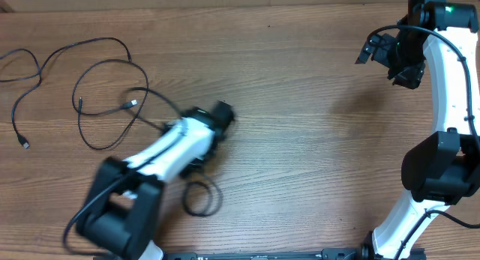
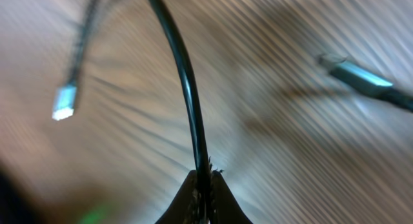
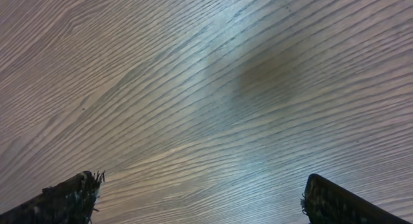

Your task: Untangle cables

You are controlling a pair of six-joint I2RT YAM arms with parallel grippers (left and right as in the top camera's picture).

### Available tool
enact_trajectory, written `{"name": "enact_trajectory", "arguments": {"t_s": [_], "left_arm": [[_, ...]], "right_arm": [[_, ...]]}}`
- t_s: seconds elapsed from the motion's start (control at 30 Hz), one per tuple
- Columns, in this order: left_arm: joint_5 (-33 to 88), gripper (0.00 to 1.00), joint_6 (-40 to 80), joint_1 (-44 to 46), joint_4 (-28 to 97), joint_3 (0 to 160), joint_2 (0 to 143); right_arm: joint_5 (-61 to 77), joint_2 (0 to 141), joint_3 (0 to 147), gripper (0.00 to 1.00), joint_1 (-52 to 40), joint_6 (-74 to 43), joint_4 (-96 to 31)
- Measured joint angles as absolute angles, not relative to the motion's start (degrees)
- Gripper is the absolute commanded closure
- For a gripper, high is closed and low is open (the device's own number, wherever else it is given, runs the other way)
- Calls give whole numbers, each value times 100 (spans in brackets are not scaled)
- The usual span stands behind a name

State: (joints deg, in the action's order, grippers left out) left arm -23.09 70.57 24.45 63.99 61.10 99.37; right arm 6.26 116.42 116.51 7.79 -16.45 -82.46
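Where left fingers [image 2: 184, 209] pinch, thin glossy cable [image 2: 188, 88]

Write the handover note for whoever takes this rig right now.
Left gripper: fingers shut on one cable.
Right gripper: open, empty, over bare table at the far right.
Cables: overlapping loops on the table's left side. A small black loop lies by the left arm; cable or arm wire, unclear.
Done: one cord gripped.
Left: draw it free and separate the crossing loops.
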Motion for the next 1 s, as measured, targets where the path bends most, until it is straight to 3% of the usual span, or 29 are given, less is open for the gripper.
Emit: {"name": "enact_trajectory", "arguments": {"t_s": [0.47, 0.73, 1.0], "left_arm": [[-2672, 96, 6040, -893, 7205, 6139, 6392], [-2766, 96, 5271, -2803, 5771, 5636, 6886], [-2657, 96, 4910, -3693, 4781, 5590, 7942]], "right_arm": [[998, 11642, 11651, 0, 707, -1647, -8215], [1061, 11642, 11651, 0, 423, -1645, -8396], [1072, 11642, 11651, 0, 93, -1645, -8200]]}}
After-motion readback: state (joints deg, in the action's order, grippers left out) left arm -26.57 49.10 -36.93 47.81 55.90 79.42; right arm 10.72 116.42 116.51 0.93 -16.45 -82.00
